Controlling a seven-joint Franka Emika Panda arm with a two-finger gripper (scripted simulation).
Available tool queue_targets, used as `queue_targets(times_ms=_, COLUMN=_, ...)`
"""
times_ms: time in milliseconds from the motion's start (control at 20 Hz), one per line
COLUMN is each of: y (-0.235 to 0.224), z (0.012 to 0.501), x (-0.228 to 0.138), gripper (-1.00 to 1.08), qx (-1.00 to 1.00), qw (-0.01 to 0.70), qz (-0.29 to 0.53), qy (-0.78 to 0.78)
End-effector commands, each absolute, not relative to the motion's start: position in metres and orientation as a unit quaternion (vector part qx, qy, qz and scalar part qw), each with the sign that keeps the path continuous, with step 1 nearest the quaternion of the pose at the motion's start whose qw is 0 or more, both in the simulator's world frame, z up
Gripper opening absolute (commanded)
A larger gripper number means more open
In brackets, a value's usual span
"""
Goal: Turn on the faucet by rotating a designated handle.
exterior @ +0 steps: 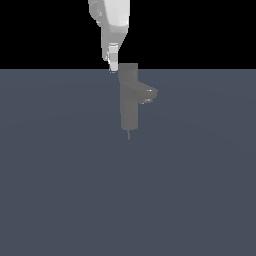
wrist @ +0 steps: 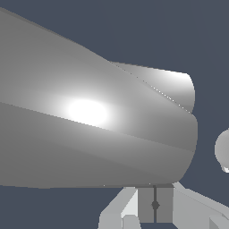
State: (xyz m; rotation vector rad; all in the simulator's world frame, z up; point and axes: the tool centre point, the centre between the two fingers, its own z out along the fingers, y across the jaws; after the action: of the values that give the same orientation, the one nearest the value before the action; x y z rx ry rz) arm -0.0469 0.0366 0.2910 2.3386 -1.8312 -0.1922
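One faucet (exterior: 129, 97), one arm and one gripper (exterior: 113, 66) are what we count in the exterior view. The grey faucet stands upright about midway across the dark blue-grey floor (exterior: 60, 190), its stubby spout (exterior: 148, 94) pointing to the exterior view's right. The white arm (exterior: 112, 22) drops in from the top, and the gripper's tip sits just beside the column's top corner, on the exterior view's left; we cannot tell whether they touch. From here we make out only one pale finger, so whether the fingers stand apart or together we cannot tell. The handle does not stand out as a blade in this view.

Over to the wrist view: one huge grey tapering surface, probably the handle (wrist: 89, 134), fills most of the picture very close up. Below it we see two fingers (wrist: 117, 214) in pale grey, with the dark floor behind.
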Motion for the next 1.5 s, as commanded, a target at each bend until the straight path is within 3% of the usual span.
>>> queue_targets(times_ms=0, y=0.013, z=0.293, x=-0.043, gripper=-1.0, qx=0.778, qw=0.082, qz=-0.063, qy=-0.62)
queue_targets(times_ms=750, y=-0.077, z=0.298, x=-0.027, gripper=-1.0, qx=0.775, qw=0.078, qz=-0.06, qy=-0.624)
queue_targets(times_ms=850, y=-0.051, z=0.293, x=-0.029, gripper=-1.0, qx=0.785, qw=0.081, qz=-0.066, qy=-0.61)
queue_targets(times_ms=1450, y=-0.076, z=0.29, x=-0.001, gripper=-1.0, qx=0.782, qw=0.08, qz=-0.064, qy=-0.615)
